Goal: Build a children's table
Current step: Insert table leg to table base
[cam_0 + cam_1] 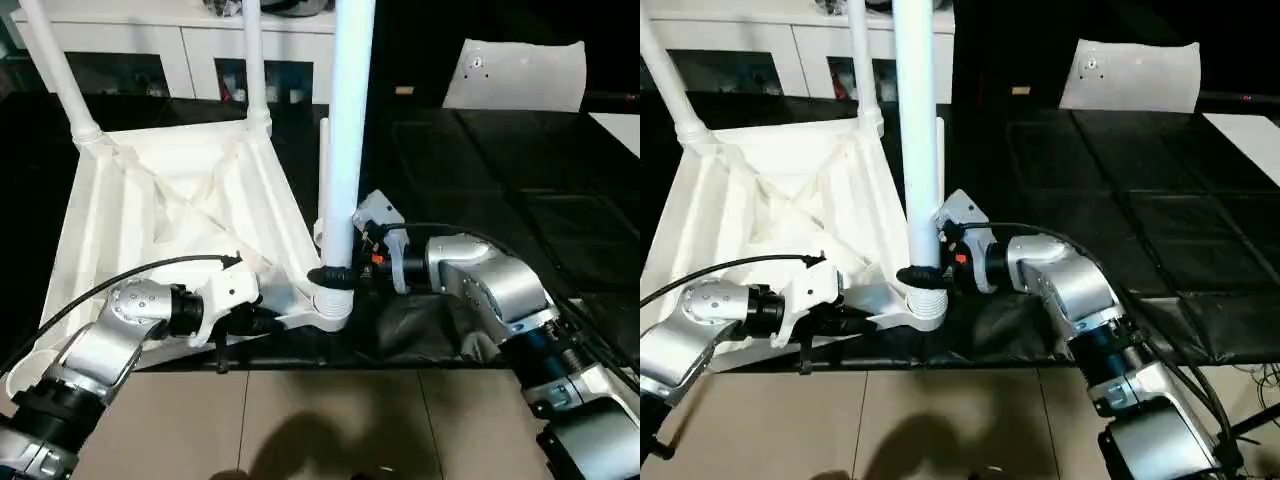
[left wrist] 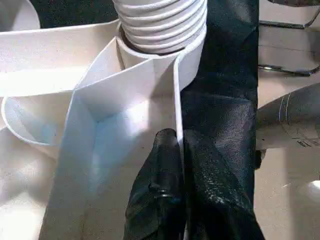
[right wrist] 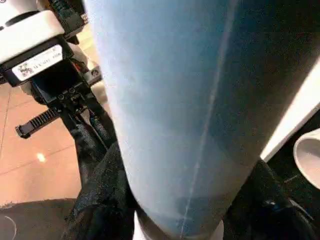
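Note:
The children's table top (image 1: 170,200) lies upside down on the black mat, ribbed underside up. Two white legs (image 1: 60,70) (image 1: 252,60) stand in its far corner sockets. A third leg (image 1: 345,130) stands upright at the near right corner socket (image 1: 333,305), its threaded end (image 2: 162,22) sitting in the socket's mouth. My right gripper (image 1: 333,275) is shut on this leg just above the threads, its black fingers (image 3: 100,200) wrapping it. My left gripper (image 1: 262,318) is shut on the top's thin side wall (image 2: 176,100) beside that socket, black fingers (image 2: 160,200) pinching it.
A white cabinet (image 1: 200,50) with glass-fronted compartments runs along the back. A white sheet-like object (image 1: 515,75) lies at the far right on the black mat (image 1: 500,180). Tiled floor (image 1: 330,420) begins just in front of the mat's near edge.

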Tool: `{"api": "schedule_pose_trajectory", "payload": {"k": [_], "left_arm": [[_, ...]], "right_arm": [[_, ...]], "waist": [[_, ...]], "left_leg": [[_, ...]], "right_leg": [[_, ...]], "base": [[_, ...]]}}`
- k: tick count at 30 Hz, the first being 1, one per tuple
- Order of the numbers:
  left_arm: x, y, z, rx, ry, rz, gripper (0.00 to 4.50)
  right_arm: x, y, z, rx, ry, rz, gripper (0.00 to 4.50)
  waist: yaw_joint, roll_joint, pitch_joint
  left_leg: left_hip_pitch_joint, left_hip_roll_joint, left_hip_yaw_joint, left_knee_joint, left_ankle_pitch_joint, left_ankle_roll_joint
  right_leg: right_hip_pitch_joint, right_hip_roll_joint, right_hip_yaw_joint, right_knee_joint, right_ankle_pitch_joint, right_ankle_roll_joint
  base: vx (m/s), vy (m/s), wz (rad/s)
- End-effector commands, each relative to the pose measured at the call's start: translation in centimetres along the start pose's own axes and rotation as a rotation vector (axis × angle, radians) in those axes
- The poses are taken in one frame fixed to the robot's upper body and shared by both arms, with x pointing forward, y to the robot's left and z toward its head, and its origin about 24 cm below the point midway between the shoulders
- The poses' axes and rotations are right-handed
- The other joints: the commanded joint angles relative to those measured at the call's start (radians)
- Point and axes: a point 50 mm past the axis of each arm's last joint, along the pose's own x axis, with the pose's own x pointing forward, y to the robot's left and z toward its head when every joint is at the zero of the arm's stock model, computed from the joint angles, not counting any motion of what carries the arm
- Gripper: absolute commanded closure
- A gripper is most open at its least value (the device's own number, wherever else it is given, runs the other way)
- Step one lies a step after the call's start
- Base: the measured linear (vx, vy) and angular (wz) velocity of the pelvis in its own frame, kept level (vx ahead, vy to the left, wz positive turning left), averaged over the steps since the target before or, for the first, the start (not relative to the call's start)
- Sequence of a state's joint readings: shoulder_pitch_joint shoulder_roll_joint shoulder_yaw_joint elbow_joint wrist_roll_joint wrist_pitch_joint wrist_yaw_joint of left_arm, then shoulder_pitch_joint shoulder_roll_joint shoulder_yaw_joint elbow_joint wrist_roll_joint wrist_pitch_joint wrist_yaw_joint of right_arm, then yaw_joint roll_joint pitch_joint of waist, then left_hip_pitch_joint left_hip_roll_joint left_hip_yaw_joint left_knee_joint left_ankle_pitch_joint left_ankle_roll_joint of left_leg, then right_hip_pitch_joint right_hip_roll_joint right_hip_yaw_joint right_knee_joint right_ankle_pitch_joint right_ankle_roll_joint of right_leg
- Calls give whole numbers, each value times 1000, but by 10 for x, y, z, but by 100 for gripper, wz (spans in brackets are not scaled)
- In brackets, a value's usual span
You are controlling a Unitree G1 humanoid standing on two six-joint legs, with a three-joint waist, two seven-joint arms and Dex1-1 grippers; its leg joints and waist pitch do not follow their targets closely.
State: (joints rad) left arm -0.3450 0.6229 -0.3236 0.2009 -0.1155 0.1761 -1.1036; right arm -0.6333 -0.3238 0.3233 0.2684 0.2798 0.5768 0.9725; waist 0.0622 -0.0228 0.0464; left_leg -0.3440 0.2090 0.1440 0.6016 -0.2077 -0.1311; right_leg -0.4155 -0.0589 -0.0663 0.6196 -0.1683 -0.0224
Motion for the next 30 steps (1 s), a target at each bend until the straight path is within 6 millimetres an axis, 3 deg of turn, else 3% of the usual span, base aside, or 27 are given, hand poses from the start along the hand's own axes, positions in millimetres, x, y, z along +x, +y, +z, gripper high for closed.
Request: {"api": "schedule_pose_trajectory", "payload": {"k": [1,6,7,9,10,13,14,16,18,20,21,22,23,24,25,26,28,30], "left_arm": [[-5,8,13,70,-22,20,450],[-4,8,15,82,-22,12,450],[-3,8,16,85,-24,9,450],[-3,7,19,92,-32,-5,450],[-3,7,20,94,-35,-7,450],[-2,7,22,93,-44,-10,450],[-3,7,23,88,-49,-9,450],[-3,7,23,82,-54,-7,450],[-5,7,22,65,-66,0,450],[-5,7,22,57,-72,4,450],[-5,7,22,50,-77,8,450],[-5,7,22,48,-78,10,450],[-5,7,23,32,-92,22,450],[-5,8,24,27,-97,28,450],[-5,8,24,27,-97,28,450],[-5,8,24,24,-100,32,450],[-5,8,24,21,-102,36,450],[-5,8,24,20,-104,44,450]], "right_arm": [[0,0,-19,75,80,18,262],[0,-1,-19,74,79,13,262],[0,-2,-21,71,81,5,262],[2,-4,-25,88,66,-15,262],[2,-5,-27,99,58,-23,262],[1,-7,-34,139,36,-52,262],[0,-8,-38,158,19,-63,262],[-1,-8,-40,170,4,-71,262],[-3,-8,-48,208,-38,-93,262],[-5,-7,-52,230,-60,-103,262],[-6,-4,-56,241,-81,-105,262],[-6,-4,-57,244,-86,-107,262],[-8,1,-65,261,-131,-123,262],[-8,4,-68,265,-156,-136,262],[-8,4,-68,265,-156,-136,262],[-9,7,-72,260,-171,-152,262],[-9,9,-75,250,-193,-173,262],[-9,13,-79,222,-223,-218,262]], "waist": [[-2,10,-56],[-2,10,-55],[0,18,-54],[-3,14,-54],[-1,20,-54],[-2,16,-54],[1,31,-55],[-1,23,-54],[0,39,-55],[3,39,-56],[7,60,-57],[5,53,-56],[9,55,-58],[13,68,-60],[12,61,-60],[15,67,-59],[14,66,-57],[15,73,-54]], "left_leg": [[-7,9,14,-74,-161,14],[-7,9,14,-75,-165,12],[-7,9,13,-75,-172,9],[-6,9,14,-75,-179,8],[-6,9,12,-76,-183,6],[-6,9,14,-76,-187,4],[-5,9,10,-76,-186,2],[-5,9,12,-76,-194,3],[-3,9,12,-77,-224,0],[-2,6,9,-78,-231,4],[-1,6,6,-77,-226,3],[-1,8,9,-78,-224,6],[-3,9,9,-76,-203,9],[-2,8,8,-76,-197,8],[-5,9,8,-77,-195,13],[-4,8,7,-77,-199,12],[-5,6,9,-78,-214,14],[0,5,10,-79,-244,15]], "right_leg": [[61,-58,48,-74,-280,-158],[61,-59,47,-74,-283,-161],[60,-60,47,-74,-289,-161],[60,-59,47,-76,-293,-161],[59,-60,47,-75,-294,-163],[59,-59,47,-77,-293,-165],[60,-60,46,-74,-281,-168],[60,-58,46,-77,-274,-170],[61,-59,44,-83,-270,-176],[66,-59,41,-81,-287,-179],[65,-61,42,-78,-279,-183],[64,-59,42,-83,-271,-183],[68,-59,42,-79,-228,-192],[68,-60,42,-75,-213,-197],[70,-58,40,-76,-200,-200],[69,-58,39,-75,-202,-201],[69,-58,40,-80,-233,-196],[64,-59,39,-92,-308,-173]], "base": [[0,0,0],[0,0,0],[0,0,0],[0,0,0],[0,0,0],[0,0,0],[0,0,0],[0,0,0],[0,0,0],[0,0,0],[0,0,0],[0,0,0],[0,0,0],[0,0,0],[0,0,0],[0,0,0],[0,0,0],[0,0,0]]}}
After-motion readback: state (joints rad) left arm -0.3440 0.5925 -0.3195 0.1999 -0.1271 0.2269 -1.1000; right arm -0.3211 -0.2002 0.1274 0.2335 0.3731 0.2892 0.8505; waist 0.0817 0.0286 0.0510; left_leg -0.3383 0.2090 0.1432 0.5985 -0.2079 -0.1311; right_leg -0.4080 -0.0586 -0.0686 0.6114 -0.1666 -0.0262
